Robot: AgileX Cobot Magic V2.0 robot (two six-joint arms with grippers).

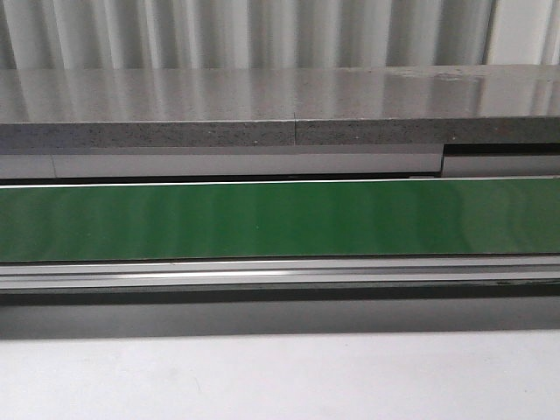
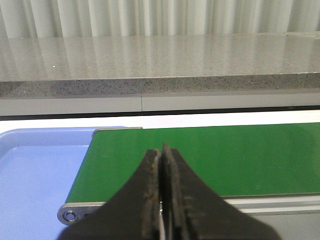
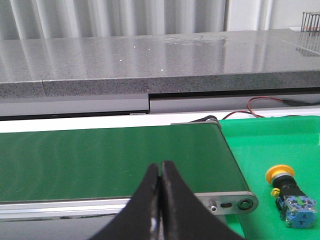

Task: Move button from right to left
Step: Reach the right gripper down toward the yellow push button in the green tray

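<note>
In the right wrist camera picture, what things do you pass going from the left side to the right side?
Green conveyor belt → right hand, closed in front of the belt → belt's end roller → green tray → the button, lying on the tray.

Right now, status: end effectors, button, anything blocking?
Left end effector shut, empty, over green conveyor belt. Right end effector shut, empty. Yellow-capped push-button with blue-grey body lies untouched on bright green tray past belt's end. Nothing in the way.
</note>
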